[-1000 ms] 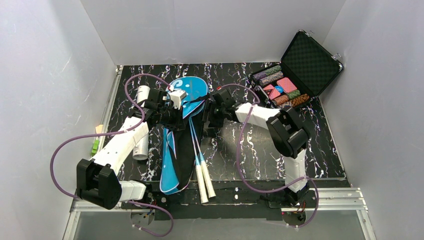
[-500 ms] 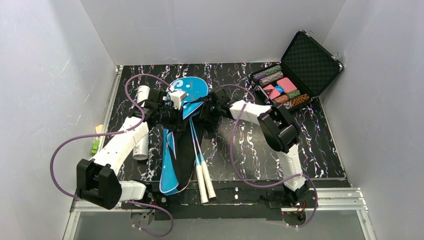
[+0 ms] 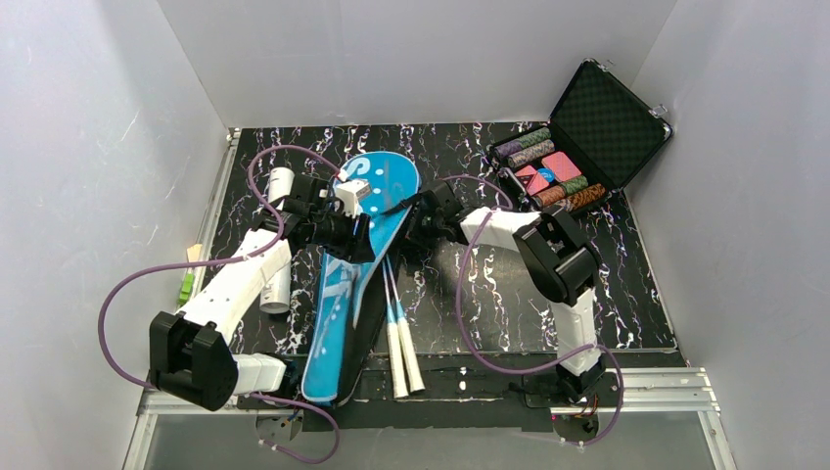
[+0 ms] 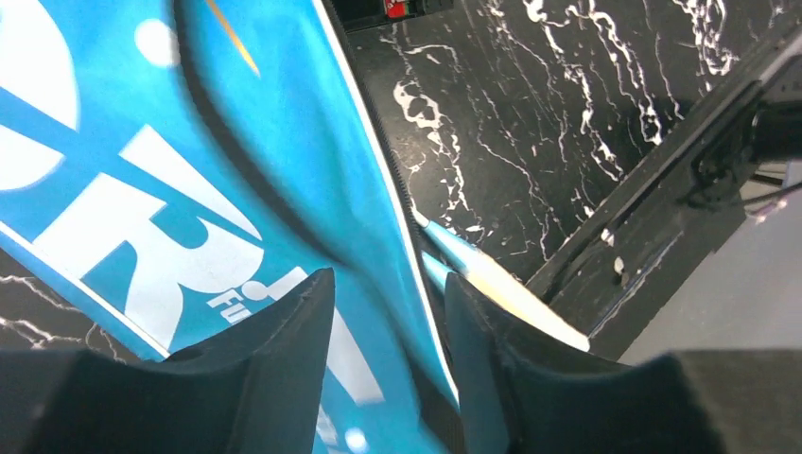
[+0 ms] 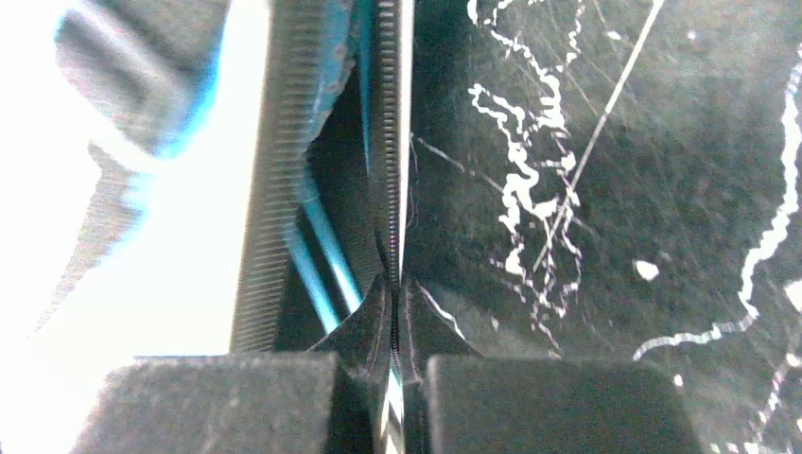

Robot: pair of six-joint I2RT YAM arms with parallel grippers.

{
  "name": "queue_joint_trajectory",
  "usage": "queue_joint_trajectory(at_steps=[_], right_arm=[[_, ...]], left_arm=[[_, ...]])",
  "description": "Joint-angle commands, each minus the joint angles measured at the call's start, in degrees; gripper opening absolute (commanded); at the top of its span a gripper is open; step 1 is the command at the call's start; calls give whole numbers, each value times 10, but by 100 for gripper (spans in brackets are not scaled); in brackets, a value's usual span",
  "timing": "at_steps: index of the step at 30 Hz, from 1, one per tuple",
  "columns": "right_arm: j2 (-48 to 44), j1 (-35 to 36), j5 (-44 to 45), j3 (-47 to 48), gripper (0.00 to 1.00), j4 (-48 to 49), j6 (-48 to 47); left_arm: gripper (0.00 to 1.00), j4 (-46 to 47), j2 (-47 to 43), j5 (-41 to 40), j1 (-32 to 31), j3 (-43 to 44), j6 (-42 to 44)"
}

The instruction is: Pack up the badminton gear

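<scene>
A: Left fingers (image 4: 288,326)?
B: Spread, over the blue bag (image 4: 189,189) flap.
A: Right fingers (image 5: 367,333)?
B: Pressed together, pinching the bag's zipper edge. Bag's flat on the counter (image 3: 626,284) between the arms, with rackets (image 3: 399,338) sticking out the right side.

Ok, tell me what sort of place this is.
Probably a robot test booth: white walls box in a black marbled table, with left arm and right arm fixed at its near edge.
</scene>
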Motion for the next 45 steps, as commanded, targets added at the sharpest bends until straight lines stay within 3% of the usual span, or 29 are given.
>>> queue_joint_trajectory(at_steps=[1,6,12,23,27,32,38,45], right_arm=[[-87,2,-11,-32,1,33,18],[-155,8,-29,-66,1,26,46],[-196,19,-48,-72,1,-10,74],[-232,33,-22,69,1,-218,30],[-242,35,-14,84,1,-238,21],[-237,40,-14,92,1,-245,18],[-233,48,-11,106,1,-252,9],[-228,49,-13,105,1,-252,11]], left_arm=[[53,-8,-28,56,-4,5,25],[77,-14,-41,55,-4,8,34],[76,-14,-35,57,-8,16,30],[76,-12,-29,15,-81,43,18],[75,-2,-31,-21,-109,31,12],[61,18,-34,-99,-146,26,7],[53,39,-27,-168,-158,43,18],[33,39,-14,-171,-163,73,15]])
